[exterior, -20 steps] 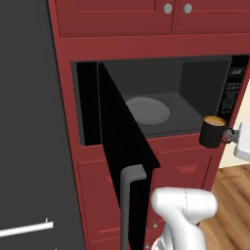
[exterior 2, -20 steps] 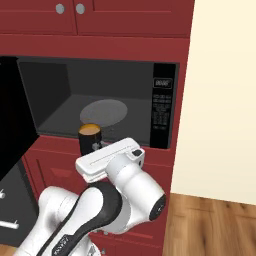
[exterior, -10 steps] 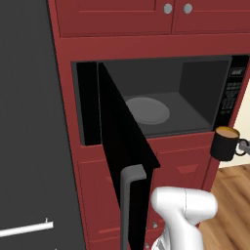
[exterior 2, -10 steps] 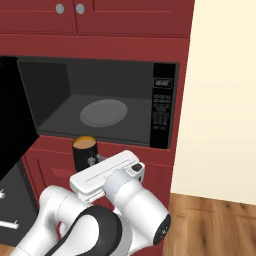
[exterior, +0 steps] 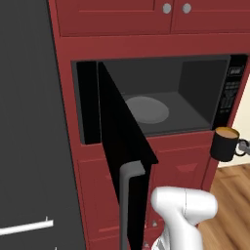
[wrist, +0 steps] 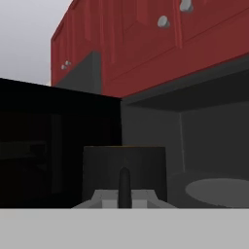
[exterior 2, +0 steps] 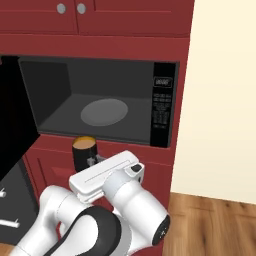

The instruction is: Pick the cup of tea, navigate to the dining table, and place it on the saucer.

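Observation:
The cup of tea [exterior: 223, 145] is a black mug with orange-brown liquid on top, held upright in the air just outside the open microwave [exterior: 161, 97], below its lower right corner. My gripper [exterior 2: 93, 161] is shut on the cup's handle. From the right base view the cup [exterior 2: 83, 152] hangs in front of the red drawer face under the microwave. In the hand view the cup [wrist: 124, 168] stands right before the gripper [wrist: 124, 198], its handle between the fingers. The dining table and the saucer are out of view.
The microwave door [exterior: 122, 146] swings out to the left, its handle [exterior: 128, 205] low in front of my arm. A grey turntable plate [exterior 2: 104, 111] lies inside. Red cabinets [exterior 2: 100, 20] stand above and below; a cream wall [exterior 2: 225, 100] and wood floor [exterior 2: 215, 225] lie to the right.
The cup has come out of the microwave front, moving right and down in my grip, and now hangs lower than the oven floor. The door has not moved.

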